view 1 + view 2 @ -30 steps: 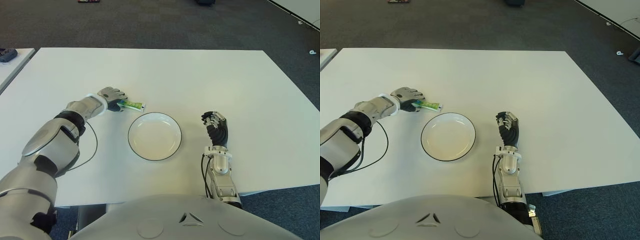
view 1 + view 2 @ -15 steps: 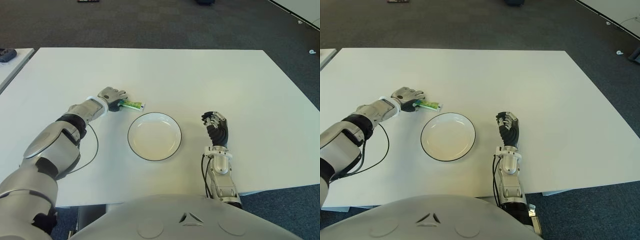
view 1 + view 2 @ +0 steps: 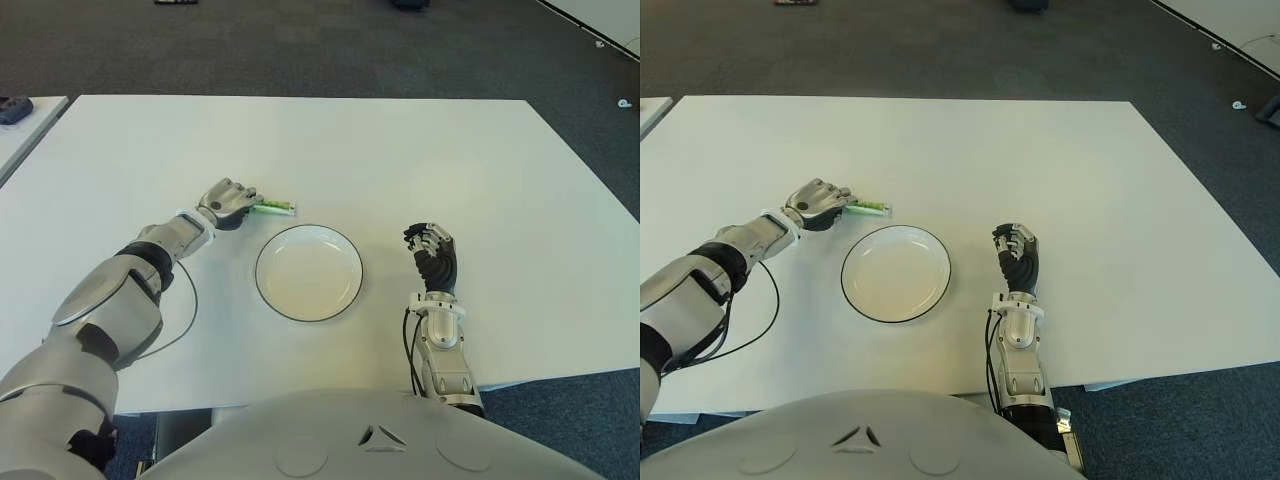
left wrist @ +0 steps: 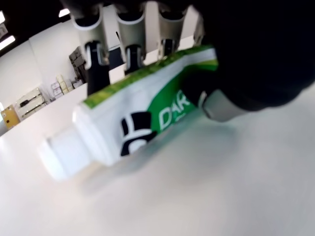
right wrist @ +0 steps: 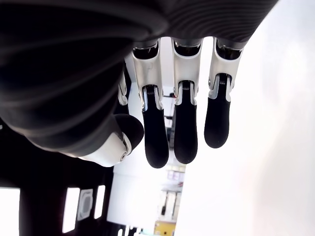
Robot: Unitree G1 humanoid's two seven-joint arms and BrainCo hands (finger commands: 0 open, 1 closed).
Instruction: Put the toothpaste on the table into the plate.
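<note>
A green and white toothpaste tube (image 3: pixel 272 207) is held in my left hand (image 3: pixel 228 201), just up and left of the white plate (image 3: pixel 309 272) with its dark rim. In the left wrist view the fingers (image 4: pixel 125 46) curl over the toothpaste tube (image 4: pixel 138 118), its cap end sticking out close to the table. The plate holds nothing. My right hand (image 3: pixel 431 253) shows to the right of the plate with fingers loosely curled and nothing in them.
The white table (image 3: pixel 400 160) stretches wide behind and to the right of the plate. A second white table edge with a dark object (image 3: pixel 15 108) shows at far left. Dark carpet lies beyond.
My left hand has rolled with the toothpaste, turning the tube a little. The right hand and plate have not moved.
</note>
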